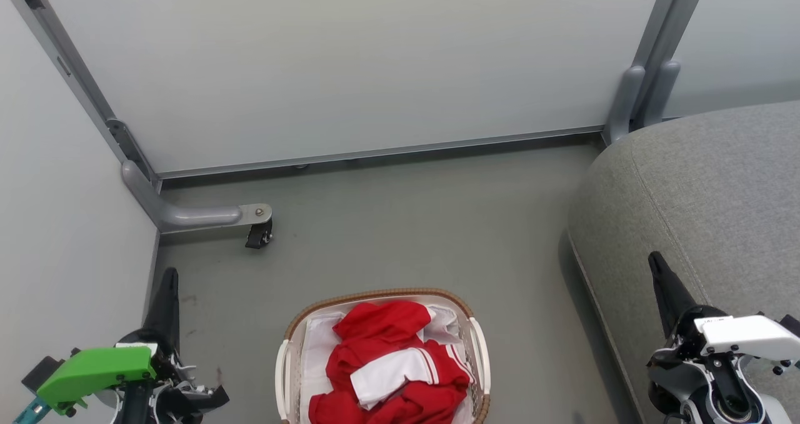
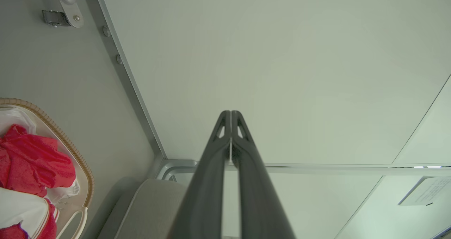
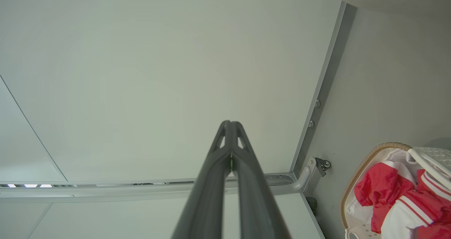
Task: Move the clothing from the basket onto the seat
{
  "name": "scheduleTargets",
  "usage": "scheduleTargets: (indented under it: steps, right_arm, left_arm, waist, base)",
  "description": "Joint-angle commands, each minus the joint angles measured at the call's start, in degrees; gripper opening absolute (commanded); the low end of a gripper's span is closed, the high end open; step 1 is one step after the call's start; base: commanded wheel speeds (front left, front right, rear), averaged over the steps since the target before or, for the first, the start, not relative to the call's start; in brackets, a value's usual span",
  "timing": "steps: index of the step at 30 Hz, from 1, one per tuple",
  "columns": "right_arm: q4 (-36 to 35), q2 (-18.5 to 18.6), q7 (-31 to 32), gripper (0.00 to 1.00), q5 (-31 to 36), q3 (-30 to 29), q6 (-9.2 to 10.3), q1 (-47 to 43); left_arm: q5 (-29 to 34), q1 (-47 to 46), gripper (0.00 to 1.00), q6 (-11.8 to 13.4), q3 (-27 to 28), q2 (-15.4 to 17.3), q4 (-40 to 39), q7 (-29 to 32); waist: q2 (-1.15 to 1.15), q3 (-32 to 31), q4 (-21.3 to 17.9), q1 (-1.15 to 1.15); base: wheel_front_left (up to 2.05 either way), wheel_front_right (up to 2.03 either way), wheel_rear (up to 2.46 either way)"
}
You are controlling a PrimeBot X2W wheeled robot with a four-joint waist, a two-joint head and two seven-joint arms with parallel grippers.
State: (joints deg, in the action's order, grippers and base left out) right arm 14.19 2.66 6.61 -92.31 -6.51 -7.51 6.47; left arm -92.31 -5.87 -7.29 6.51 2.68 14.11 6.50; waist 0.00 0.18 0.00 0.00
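Nothing here is legible: no word, brand or number. The one printed thing is a white paper sheet [image 2: 422,191] on a pale wall panel [image 2: 373,207], at the lower right of the left wrist view. It carries several fine dark lines of print, too small and blurred to make out.

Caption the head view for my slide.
Red and white clothing sits in the basket near the grey seat; left gripper and right gripper, jaws shut.
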Motion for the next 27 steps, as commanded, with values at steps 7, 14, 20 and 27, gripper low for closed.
scheduleTargets:
  steps: [7, 14, 20, 27]
  right_arm:
    - [1.74, -0.54, -0.90, 1.00, 0.54, 0.72, 0.01, -0.95]
    - [1.88, -0.45, -2.93, 1.00, 3.53, 1.03, 0.01, -1.29]
    - [2.07, -0.37, -4.52, 1.00, 7.14, 0.50, 0.01, -1.17]
    - [0.62, -0.29, -6.22, 1.00, 15.01, -0.24, 0.01, -0.85]
  left_arm:
    - [0.33, 1.46, 1.00, 0.06, -1.29, -0.26, 1.67, -0.92]
    - [1.91, 1.83, 1.00, 0.03, -3.20, -0.21, 1.15, -2.93]
    - [5.12, 1.87, 1.00, 0.00, -4.15, -0.16, 0.37, -4.50]
    - [10.50, 1.27, 1.00, -0.03, -5.14, -0.11, -0.97, -6.19]
  waist:
    - [0.00, 0.02, 0.00, 0.00]
    - [0.00, 0.09, 0.00, 0.00]
    - [0.00, 0.16, 0.04, 0.00]
    - [0.00, 0.24, 0.09, 0.00]
  base:
    - [0.00, 0.00, 0.00]
    - [0.00, 0.00, 0.00]
    - [0.00, 0.00, 0.00]
    - [0.00, 0.00, 0.00]
